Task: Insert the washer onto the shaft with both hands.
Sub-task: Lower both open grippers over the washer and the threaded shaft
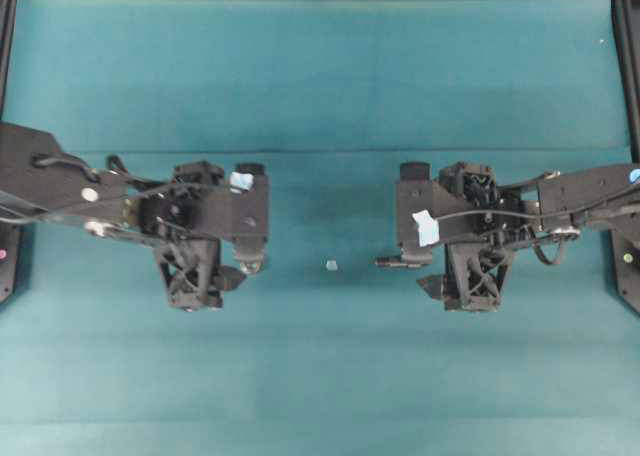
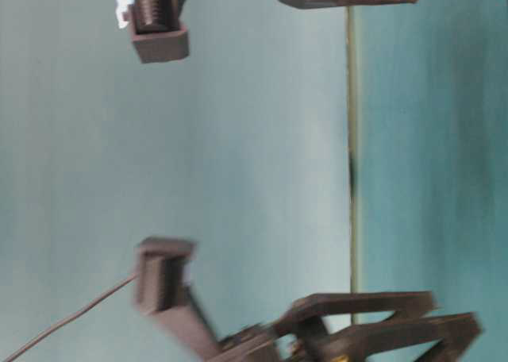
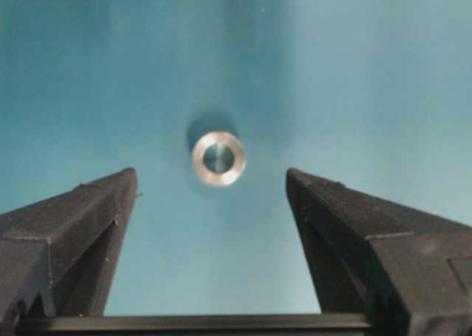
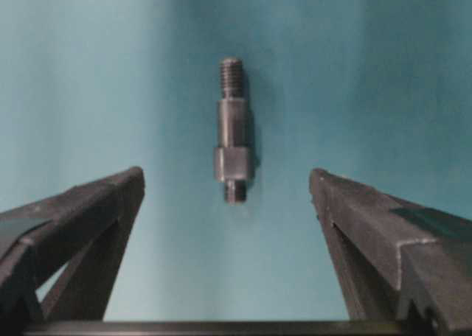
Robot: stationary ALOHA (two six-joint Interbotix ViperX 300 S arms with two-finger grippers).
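The washer, a small silvery ring, lies flat on the teal table. My left gripper hovers over it, open, with the ring just ahead of its two fingertips and nothing touching it. The overhead view shows the washer beside the left gripper. The shaft, a dark stepped pin with threaded ends, lies on its side between the spread fingertips of my right gripper, which is open and apart from it. From overhead the shaft pokes out leftward from under the right gripper.
A tiny pale square scrap lies on the table between the two grippers. Black frame rails run down the left and right edges. The table-level view shows parts of both black grippers, the lower one blurred.
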